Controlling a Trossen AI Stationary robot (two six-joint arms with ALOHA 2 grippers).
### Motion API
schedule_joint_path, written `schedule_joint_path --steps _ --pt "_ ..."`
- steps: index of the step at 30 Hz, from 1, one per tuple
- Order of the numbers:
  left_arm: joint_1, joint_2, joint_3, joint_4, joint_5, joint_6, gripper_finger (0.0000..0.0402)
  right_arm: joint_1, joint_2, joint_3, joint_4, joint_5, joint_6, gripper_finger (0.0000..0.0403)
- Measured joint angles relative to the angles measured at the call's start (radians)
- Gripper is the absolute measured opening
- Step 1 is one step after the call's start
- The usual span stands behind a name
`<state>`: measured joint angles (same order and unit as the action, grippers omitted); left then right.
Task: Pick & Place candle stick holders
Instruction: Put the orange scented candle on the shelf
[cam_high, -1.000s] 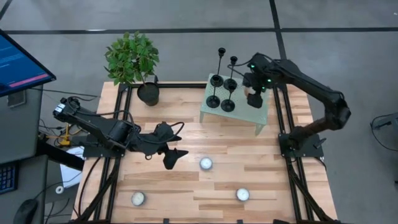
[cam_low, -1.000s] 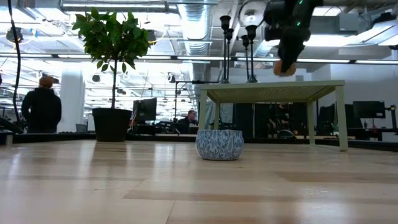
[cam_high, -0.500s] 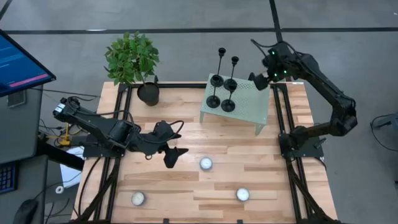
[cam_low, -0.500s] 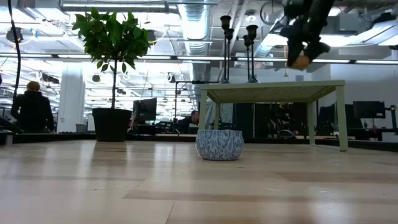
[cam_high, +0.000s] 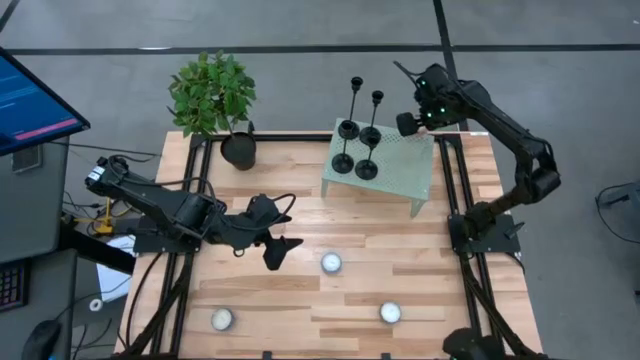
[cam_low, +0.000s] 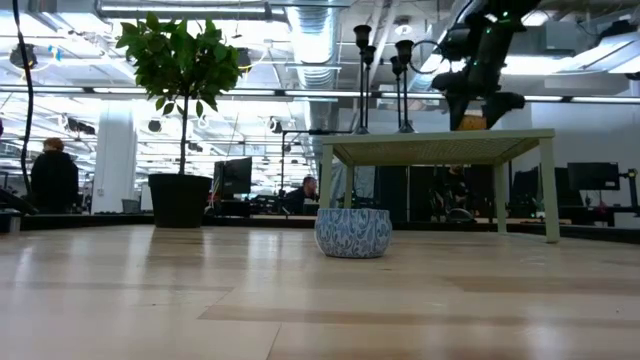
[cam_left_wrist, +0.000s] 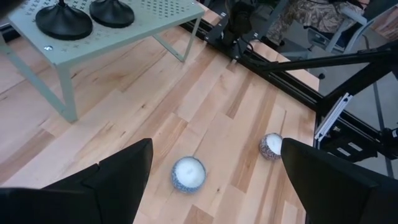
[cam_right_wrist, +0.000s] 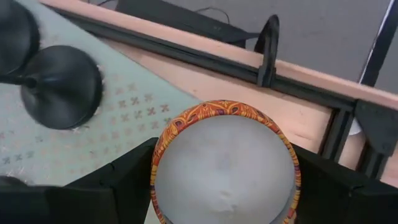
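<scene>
Several black candle stick holders (cam_high: 356, 135) stand by their round disc bases on a small green perforated stand (cam_high: 400, 170) at the table's far side. Two of those bases (cam_left_wrist: 62, 18) show in the left wrist view. My right gripper (cam_high: 406, 124) hangs over the stand's far right corner, shut on an orange-patterned tealight (cam_right_wrist: 224, 168) with white wax. One disc base (cam_right_wrist: 62, 87) lies just beside it. My left gripper (cam_high: 280, 250) waits open above the table's middle, with nothing between its fingers. My right gripper pinches the tealight by its round orange wall (cam_right_wrist: 159, 152), one finger (cam_right_wrist: 118, 180) on each of two opposite sides. The fingers slant steeply down from above. The tealight is lifted clear above the green stand, its white wax top facing the wrist camera.
A potted plant (cam_high: 215, 100) stands at the far left. Three more tealights rest on the wood, at mid table (cam_high: 331, 263), near right (cam_high: 390, 313) and near left (cam_high: 222, 319). Black frame rails (cam_high: 455, 200) run along both sides. A person (cam_low: 55, 175) is in the room behind.
My right gripper has carried the orange tealight from over the stand's right part toward the table's far edge, then slightly left, to the stand's far right corner. Its wrist has rolled markedly on the way. The tealight stays between the fingers.
</scene>
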<state>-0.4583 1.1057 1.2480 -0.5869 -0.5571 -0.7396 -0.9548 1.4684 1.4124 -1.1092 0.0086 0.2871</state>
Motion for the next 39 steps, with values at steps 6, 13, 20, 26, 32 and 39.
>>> schedule_joint_path --steps 6,13,20,26,32,39 --pt "0.000 0.000 0.000 0.000 0.000 0.000 0.0355 0.044 0.038 0.000 0.007 0.002 0.066 0.0291" --pt "0.000 0.000 0.000 0.000 0.000 -0.001 0.0355 0.092 0.084 0.000 -0.014 0.068 0.081 0.0291" --pt "0.000 0.000 0.000 0.004 0.000 -0.001 0.0355 0.090 0.091 -0.001 -0.018 0.070 0.097 0.0291" --pt "0.000 0.000 0.000 0.004 0.000 0.001 0.0355 0.096 0.091 -0.013 -0.039 0.071 0.107 0.0291" --pt "0.000 0.000 0.000 0.004 0.000 0.001 0.0355 0.111 0.088 -0.052 -0.024 0.078 0.103 0.0291" --pt "0.000 0.000 0.000 0.004 0.000 -0.001 0.0355 0.110 0.076 -0.055 -0.002 0.064 0.078 0.0305"
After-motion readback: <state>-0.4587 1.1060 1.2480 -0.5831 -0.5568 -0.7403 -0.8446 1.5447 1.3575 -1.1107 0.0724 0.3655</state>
